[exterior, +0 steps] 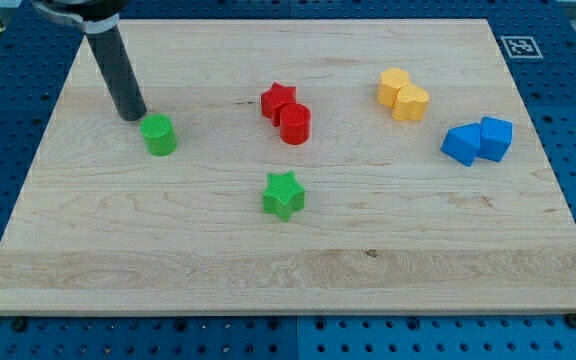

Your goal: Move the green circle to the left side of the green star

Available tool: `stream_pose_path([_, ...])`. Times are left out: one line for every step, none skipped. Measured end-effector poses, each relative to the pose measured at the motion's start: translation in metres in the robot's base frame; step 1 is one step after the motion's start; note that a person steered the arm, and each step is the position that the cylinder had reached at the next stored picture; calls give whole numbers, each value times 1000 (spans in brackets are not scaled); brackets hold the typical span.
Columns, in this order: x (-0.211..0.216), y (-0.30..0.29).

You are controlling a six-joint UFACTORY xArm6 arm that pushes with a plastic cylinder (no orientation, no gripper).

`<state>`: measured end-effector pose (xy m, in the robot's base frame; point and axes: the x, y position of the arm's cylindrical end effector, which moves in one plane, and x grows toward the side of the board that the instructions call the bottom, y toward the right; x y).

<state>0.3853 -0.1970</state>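
Note:
The green circle (158, 135) stands on the wooden board (168, 250) at the view's left. The green star (283, 195) lies near the board's middle, to the right of and below the circle. My tip (134, 115) rests on the board just above and to the left of the green circle, very close to it or touching it. The dark rod rises from there toward the view's top left.
A red star (277, 100) and a red cylinder (295, 124) touch each other above the green star. Two yellow blocks (403, 96) sit at the upper right. Two blue blocks (478, 141) sit at the right.

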Motion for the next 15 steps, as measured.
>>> stream_pose_path([2,0])
stream_pose_path([21,33])
stream_pose_path([29,73])
stream_pose_path([55,80])
stream_pose_path([72,63])
stream_pose_path([88,48])
stream_pose_path([95,51])
stream_pose_path([95,72])
stream_pose_path([100,111])
stream_pose_path([107,130])
stream_pose_path([89,114])
stream_pose_path([33,84])
stream_pose_path([-29,77])
stream_pose_path([-80,94])
stream_pose_path([-130,130])
